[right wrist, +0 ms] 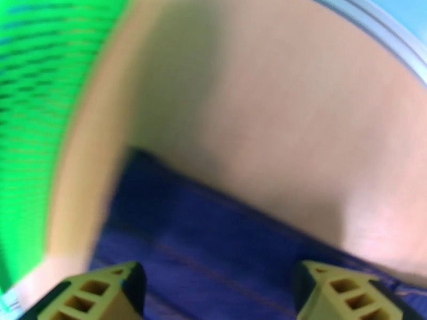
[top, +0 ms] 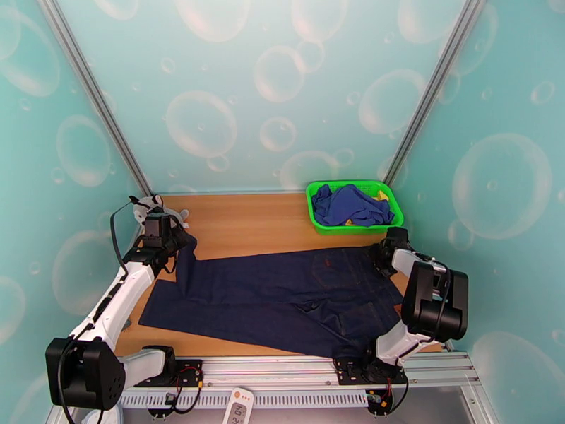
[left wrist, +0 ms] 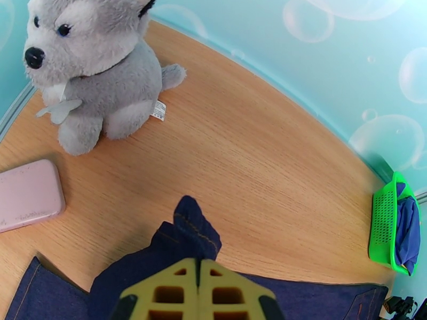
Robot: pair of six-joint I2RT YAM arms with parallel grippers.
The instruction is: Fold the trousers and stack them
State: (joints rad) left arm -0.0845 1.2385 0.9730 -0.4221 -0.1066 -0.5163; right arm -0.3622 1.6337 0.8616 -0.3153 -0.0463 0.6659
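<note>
**A:** Wooden table [top: 268, 220], teal bubble walls. Which step are you on?

**B:** The first fold, apparently. Your trousers [top: 282, 291] lie flat, waist at 3 o'clock, hems at 9.

**A:** And the fingers?

**B:** Your left gripper [left wrist: 198, 265] is closed tight on a leg hem. Your right gripper [right wrist: 216, 273] is spread wide over the waistband, holding nothing. It probably needs to clamp next.

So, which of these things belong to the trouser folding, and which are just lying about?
In the job: the trousers, one leg end pinched in the shut left gripper; the open right gripper over their other end.
Lying about: plush husky; pink case; green basket holding a royal-blue garment.
</note>
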